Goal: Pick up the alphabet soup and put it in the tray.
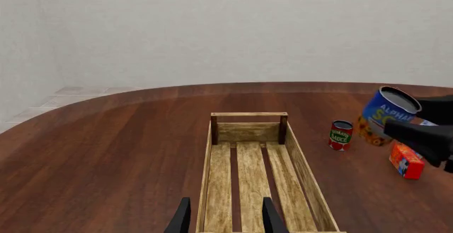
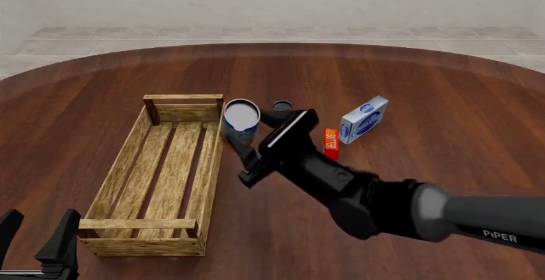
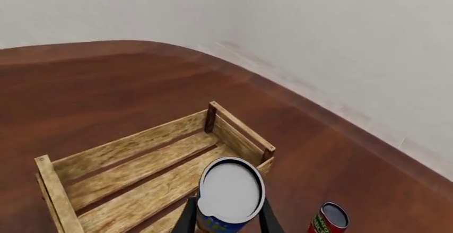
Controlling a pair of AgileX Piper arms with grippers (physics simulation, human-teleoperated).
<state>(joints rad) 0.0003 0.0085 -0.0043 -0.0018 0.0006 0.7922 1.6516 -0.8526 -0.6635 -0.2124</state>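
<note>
Holding alphabet soup (image 2: 241, 117) | right gripper (image 2: 239, 141) | label half-hidden | tray (image 2: 126, 159) adjacent

Front cam is sitting high on the arms' side, looking forward and down over the whole table (image 2: 477, 101) to the back wall. Left wrist cam is hanging low at the near end of the tray (image 1: 212, 169), facing along its length toward the wall. Right wrist cam is riding close above the alphabet soup (image 3: 230, 190), looking down across the tray. All three are sharing tray and soup can.
</note>
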